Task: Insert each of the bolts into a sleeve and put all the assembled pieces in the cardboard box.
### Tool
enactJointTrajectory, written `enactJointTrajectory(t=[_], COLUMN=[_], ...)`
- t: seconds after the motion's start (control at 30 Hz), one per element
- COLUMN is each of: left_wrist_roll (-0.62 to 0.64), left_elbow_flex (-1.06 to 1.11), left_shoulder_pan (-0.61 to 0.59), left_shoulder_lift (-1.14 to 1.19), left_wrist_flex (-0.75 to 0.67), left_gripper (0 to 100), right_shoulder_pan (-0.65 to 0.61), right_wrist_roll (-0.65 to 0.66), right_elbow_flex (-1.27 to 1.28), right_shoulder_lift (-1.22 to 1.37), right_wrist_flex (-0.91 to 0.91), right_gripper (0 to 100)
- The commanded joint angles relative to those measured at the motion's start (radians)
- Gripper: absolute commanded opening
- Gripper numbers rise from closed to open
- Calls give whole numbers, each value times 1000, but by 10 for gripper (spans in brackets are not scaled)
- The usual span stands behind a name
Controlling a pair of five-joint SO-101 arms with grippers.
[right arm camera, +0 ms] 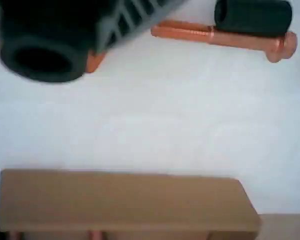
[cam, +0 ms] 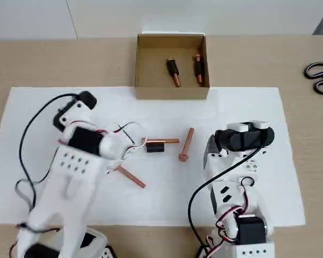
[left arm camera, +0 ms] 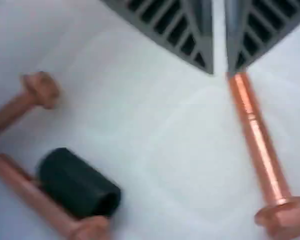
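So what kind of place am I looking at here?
Probably a robotics lab bench or hobby workspace: two robot arms side by side at a wooden table, with copper bolts and a cardboard box.

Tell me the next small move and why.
Probably bring the left gripper onto the bolt lying at its tip and grasp it: the right gripper holds an empty sleeve, and this bolt lies bare on the paper.
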Motion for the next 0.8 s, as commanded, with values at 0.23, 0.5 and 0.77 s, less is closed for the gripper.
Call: enactJointTrajectory(t=[0.23,0.5,0.77], left_wrist_roll=[5,5,3], left_elbow_flex=[-50,-50,-48], left_shoulder_pan=[-2,-89,-68], left_shoulder_lift=[173,313,338], left_wrist_flex=[-32,-83,-8], left_gripper=[8,8,182], right_shoulder_pan=[7,7,7], right_wrist_roll=[0,0,0], right_elbow_flex=[48,49,49], right_shoulder_lift=[-19,-19,-19], right_wrist_flex=[-15,-15,-15], right_gripper=[4,4,4])
